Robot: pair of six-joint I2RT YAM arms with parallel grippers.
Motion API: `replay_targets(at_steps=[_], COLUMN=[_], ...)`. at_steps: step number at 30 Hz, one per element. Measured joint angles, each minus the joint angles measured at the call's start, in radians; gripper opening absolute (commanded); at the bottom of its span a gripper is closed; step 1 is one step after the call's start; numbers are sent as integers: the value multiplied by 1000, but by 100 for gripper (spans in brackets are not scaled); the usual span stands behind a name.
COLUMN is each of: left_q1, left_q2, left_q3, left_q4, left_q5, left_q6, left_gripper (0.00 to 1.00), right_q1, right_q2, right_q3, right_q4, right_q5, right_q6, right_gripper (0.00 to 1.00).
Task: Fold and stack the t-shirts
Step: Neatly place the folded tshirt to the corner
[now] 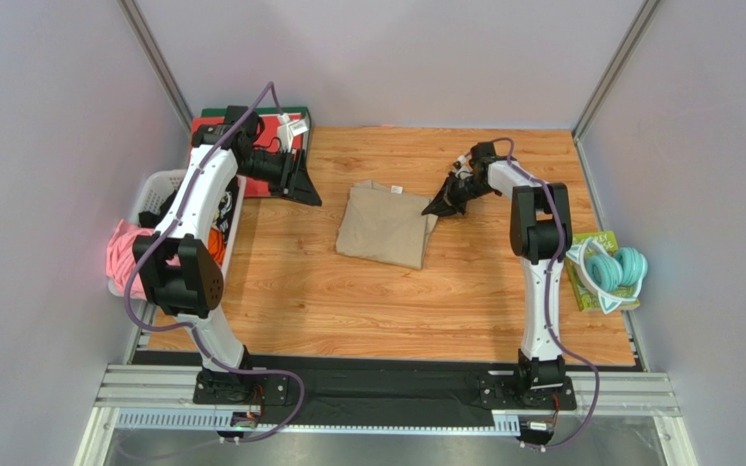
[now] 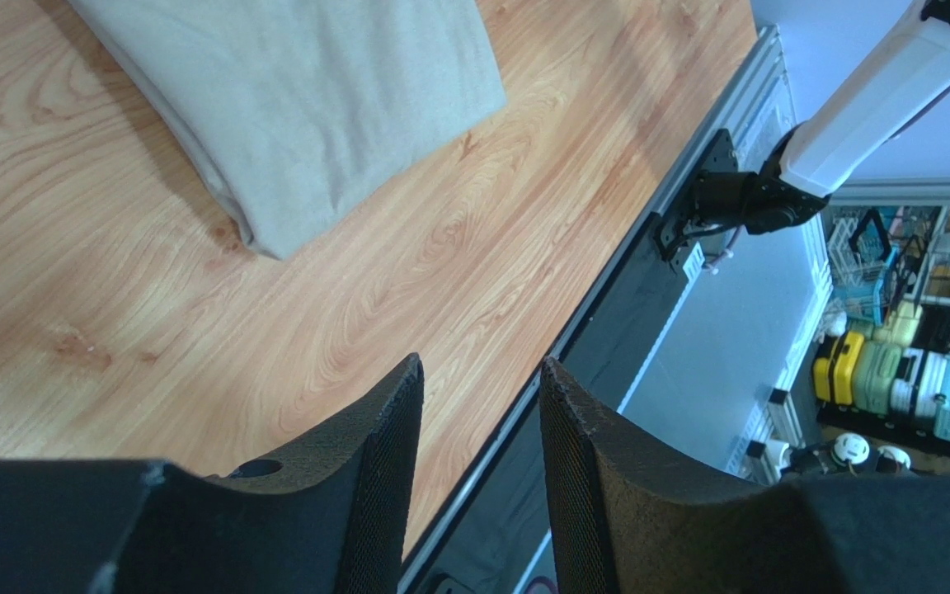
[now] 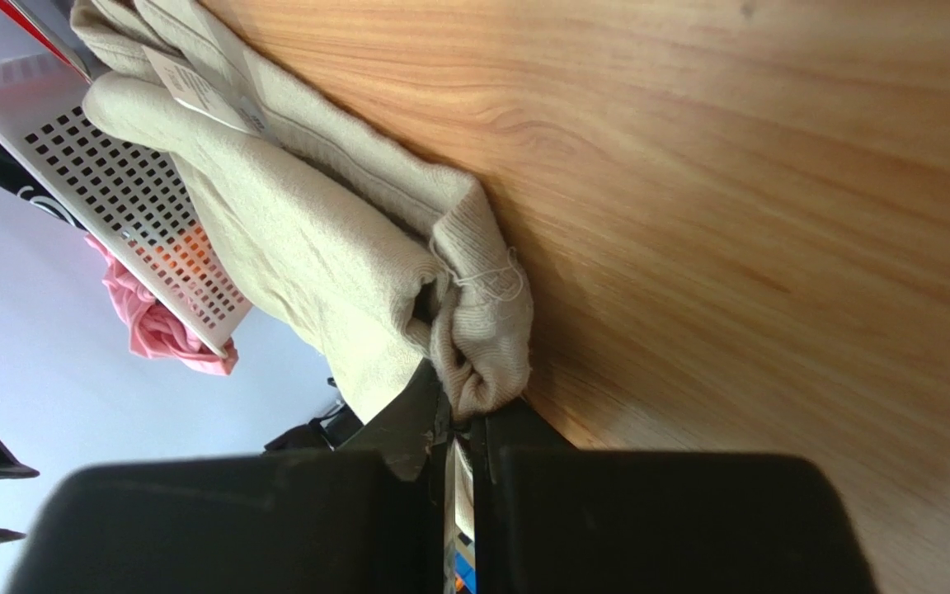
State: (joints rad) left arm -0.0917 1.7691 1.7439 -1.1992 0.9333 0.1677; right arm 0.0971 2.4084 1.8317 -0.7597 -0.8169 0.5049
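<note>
- Tightly, the right hand [image 3: 461, 427] had its two black fingers pressed together on a bunched corner of the t-shirt [image 3: 319, 248]. The cloth puckered into a soft rolled lump right at the tips.
- That t-shirt was plain tan-beige, a fine knit with a stitched hem. It was folded into a rough rectangle of several layers and lay flat near the middle of the worktop [image 1: 348, 301], with its right edge at the right hand.
- A small white label [image 3: 201, 93] sat on the cloth at its far edge.
- Under it, the worktop was smooth and hard, printed with a warm orange-brown wood grain.
- Across from it, the left hand [image 2: 480, 483] hung near the far-left corner, well apart from the t-shirt. Its dark, finely textured, curved fingers stood apart with nothing between them.
- At the left edge stood a white plastic basket [image 1: 153, 189] with walls pierced by a grid of square holes, and crumpled pink cloth [image 1: 124, 254] spilled over its side.
- Off the right edge lay rounded teal headphones [image 1: 612, 270].
</note>
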Motion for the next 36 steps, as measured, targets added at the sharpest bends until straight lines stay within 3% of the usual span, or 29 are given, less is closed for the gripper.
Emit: replay_targets(at_steps=[11, 18, 26, 36], left_q1=[0, 0, 1, 9], left_q2=[0, -7, -10, -25], left_q3=[0, 0, 0, -2], left_q4=[-16, -27, -35, -46], left_q5=[-10, -33, -34, -34], left_q6=[21, 37, 47, 66], left_gripper=[47, 47, 47, 47], right_q1=[-25, -199, -384, -446], right_q2=[85, 69, -123, -332], right_q3=[167, 174, -10, -254], right_q4=[-8, 29, 94, 151], right_q5=[43, 161, 419, 584], right_q6=[75, 208, 334, 445], right_gripper=[0, 0, 0, 0])
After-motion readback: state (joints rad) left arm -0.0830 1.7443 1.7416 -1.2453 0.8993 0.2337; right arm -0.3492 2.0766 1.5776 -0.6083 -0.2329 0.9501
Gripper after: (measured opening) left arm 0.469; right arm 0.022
